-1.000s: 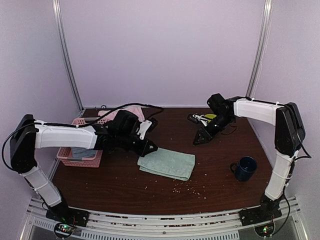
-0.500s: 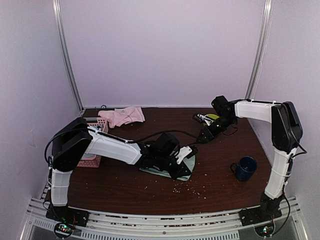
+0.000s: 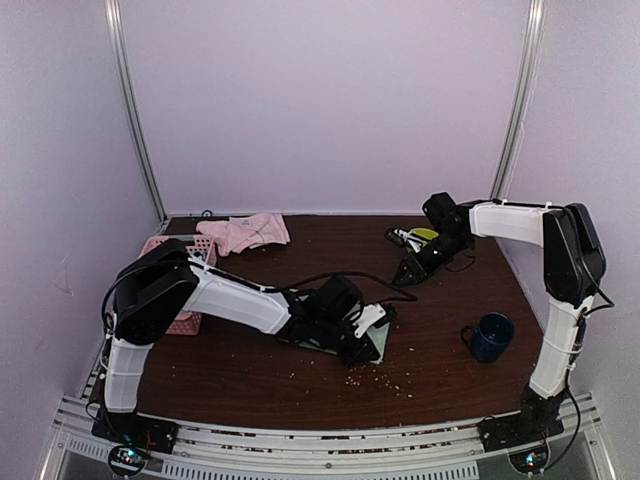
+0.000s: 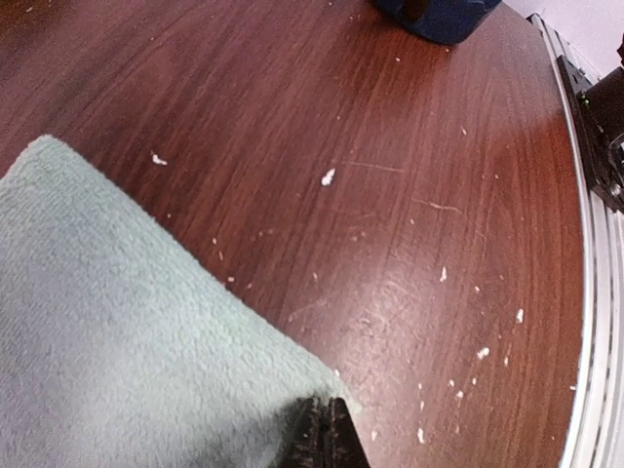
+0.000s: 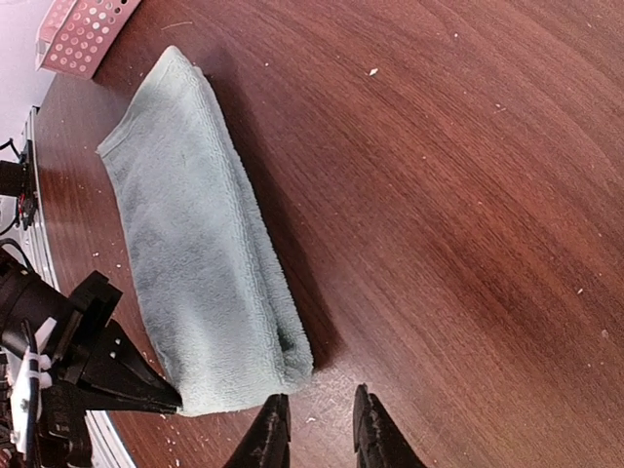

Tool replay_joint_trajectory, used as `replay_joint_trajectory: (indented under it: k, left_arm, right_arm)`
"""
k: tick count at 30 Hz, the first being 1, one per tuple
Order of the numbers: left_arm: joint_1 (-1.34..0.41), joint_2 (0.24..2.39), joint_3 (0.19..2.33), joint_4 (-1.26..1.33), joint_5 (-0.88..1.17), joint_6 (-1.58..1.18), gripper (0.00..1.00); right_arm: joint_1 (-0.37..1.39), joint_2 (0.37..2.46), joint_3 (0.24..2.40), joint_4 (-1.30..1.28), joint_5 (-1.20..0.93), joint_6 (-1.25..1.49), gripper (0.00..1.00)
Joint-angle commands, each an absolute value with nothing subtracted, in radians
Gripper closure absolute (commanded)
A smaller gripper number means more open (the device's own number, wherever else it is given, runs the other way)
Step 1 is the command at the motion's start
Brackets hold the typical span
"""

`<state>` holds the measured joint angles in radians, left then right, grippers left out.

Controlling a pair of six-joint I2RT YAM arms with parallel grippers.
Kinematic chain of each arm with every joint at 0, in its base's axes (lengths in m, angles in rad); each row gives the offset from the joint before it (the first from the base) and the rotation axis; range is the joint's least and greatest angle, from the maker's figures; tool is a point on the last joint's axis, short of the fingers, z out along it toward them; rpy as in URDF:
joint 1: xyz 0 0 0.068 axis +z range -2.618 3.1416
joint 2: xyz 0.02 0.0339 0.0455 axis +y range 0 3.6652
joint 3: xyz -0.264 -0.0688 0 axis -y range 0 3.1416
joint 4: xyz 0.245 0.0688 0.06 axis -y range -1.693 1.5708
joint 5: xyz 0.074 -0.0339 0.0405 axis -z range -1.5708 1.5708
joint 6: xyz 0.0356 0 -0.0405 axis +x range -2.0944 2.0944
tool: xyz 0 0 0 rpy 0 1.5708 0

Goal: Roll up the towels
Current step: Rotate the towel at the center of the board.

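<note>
The sage green towel (image 5: 195,244) lies folded flat on the table's middle; from above only a sliver of it (image 3: 381,346) shows past my left arm. My left gripper (image 4: 327,434) is shut, its tips resting on the towel's near right corner (image 3: 366,333). My right gripper (image 5: 317,434) is open and empty. It hovers over bare wood just past the towel's far right corner (image 3: 404,277). The pale pink towel (image 3: 250,232) lies crumpled at the back left.
A pink basket (image 3: 185,322) sits at the left edge, partly behind my left arm, its corner (image 5: 83,29) also in the right wrist view. A dark blue mug (image 3: 490,337) stands front right. A yellow-green object (image 3: 420,235) lies back right. Crumbs dot the wood.
My left arm moved from the green towel's far left corner across to its near right corner and settled there. The right gripper edged slightly right and its fingers narrowed a little.
</note>
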<state>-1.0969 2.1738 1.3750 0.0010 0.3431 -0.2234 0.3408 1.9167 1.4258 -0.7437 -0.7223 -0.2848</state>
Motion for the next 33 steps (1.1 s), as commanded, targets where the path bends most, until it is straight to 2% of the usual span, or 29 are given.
replay_joint_trajectory:
  k: [1, 7, 11, 17, 26, 33]
  left_arm:
    - [-1.104, 2.019, 1.325, -0.014, 0.293, -0.182, 1.0]
    - [-1.1, 1.848, 1.182, -0.008, 0.159, -0.228, 0.99]
    - [-1.067, 1.832, 1.127, -0.074, 0.07, -0.301, 1.0]
    - [-1.031, 1.784, 0.981, -0.001, -0.038, -0.415, 1.0]
    - [-0.948, 1.808, 0.924, 0.041, -0.017, -0.47, 1.0]
    - [-0.836, 1.856, 0.927, 0.115, 0.019, -0.408, 1.0]
  right_arm:
    - [0.355, 1.873, 1.416, -0.771, -0.787, -0.326, 0.76]
    - [0.431, 1.918, 1.394, -0.792, -0.796, -0.39, 0.78]
    - [0.457, 1.965, 1.407, -0.781, -0.77, -0.379, 0.8]
    - [0.458, 2.0, 1.372, -0.726, -0.676, -0.345, 0.81]
    - [0.475, 2.01, 1.279, -0.704, -0.651, -0.346, 0.83]
    - [0.509, 1.95, 1.198, -0.731, -0.761, -0.359, 0.81]
